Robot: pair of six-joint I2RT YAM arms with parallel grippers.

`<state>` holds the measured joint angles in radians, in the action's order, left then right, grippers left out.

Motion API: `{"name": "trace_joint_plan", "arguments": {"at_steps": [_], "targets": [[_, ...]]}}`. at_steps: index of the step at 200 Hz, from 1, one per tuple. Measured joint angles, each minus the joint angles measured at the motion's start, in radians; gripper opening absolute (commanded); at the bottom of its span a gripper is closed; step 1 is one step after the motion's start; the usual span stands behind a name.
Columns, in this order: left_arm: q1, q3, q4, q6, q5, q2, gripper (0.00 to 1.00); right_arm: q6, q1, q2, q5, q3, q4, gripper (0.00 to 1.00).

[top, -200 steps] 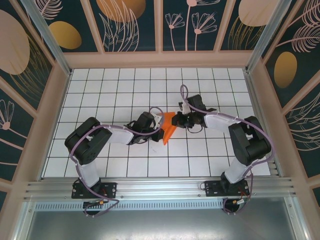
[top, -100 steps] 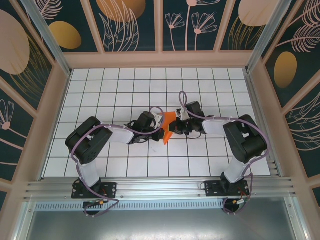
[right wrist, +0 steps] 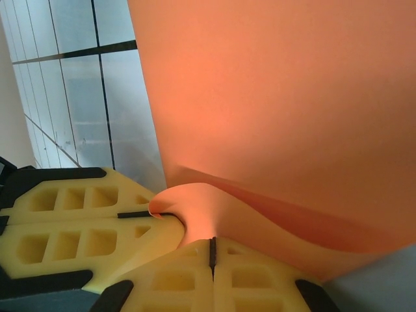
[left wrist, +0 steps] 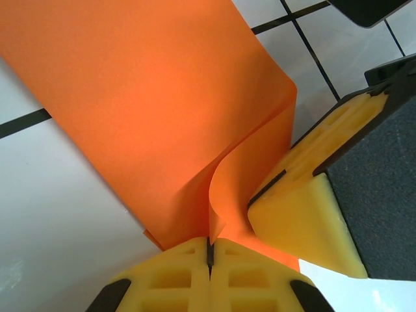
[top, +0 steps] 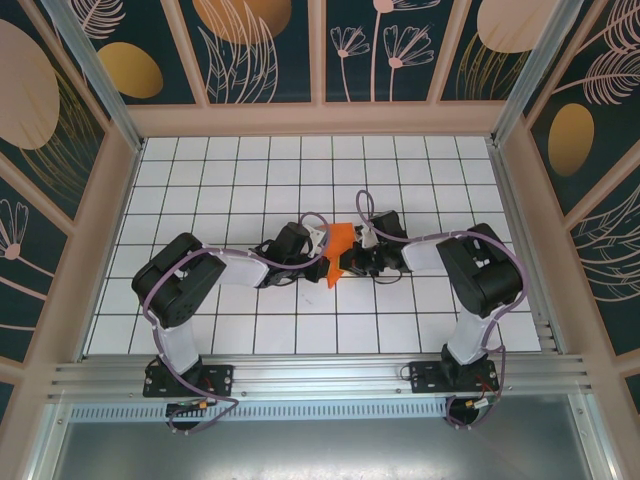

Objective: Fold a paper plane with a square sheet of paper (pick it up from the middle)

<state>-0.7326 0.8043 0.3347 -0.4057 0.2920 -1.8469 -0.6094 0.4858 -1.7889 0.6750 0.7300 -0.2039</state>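
Note:
The orange sheet of paper [top: 340, 238] hangs folded and curled between both grippers over the middle of the table, a small pointed shape from above. I cannot tell whether it has a paper plane's form. My left gripper [top: 322, 258] is shut on one edge; in the left wrist view the paper [left wrist: 149, 110] rises from between the closed yellow fingers [left wrist: 162, 279]. My right gripper [top: 350, 262] is shut on the paper [right wrist: 273, 97] right beside it, its pads [right wrist: 260, 279] closed on a curled fold. The two grippers nearly touch, and the right one's finger [left wrist: 305, 208] shows in the left wrist view.
The white grid-tile table [top: 240, 180] spreads around the grippers, fenced by beige walls [top: 110, 200] on three sides. The arm bases are bolted to the metal rail [top: 320, 375] at the near edge. The left gripper's fingers [right wrist: 71, 227] crowd the right wrist view.
The right gripper has moved toward the near edge, and its elbow has swung in. The paper between them is more bunched. The left arm has stayed put.

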Motion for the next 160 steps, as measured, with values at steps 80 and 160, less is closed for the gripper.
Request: {"name": "trace_joint_plan", "arguments": {"at_steps": [80, 160], "targets": [[0.0, 0.008, -0.003, 0.006, -0.001, -0.006, 0.0, 0.0, -0.053, 0.097, 0.005, -0.002, -0.003, 0.09], [0.0, 0.008, -0.003, 0.005, -0.005, -0.006, 0.0, 0.001, -0.075, 0.045, 0.029, -0.002, -0.011, 0.09]]}}
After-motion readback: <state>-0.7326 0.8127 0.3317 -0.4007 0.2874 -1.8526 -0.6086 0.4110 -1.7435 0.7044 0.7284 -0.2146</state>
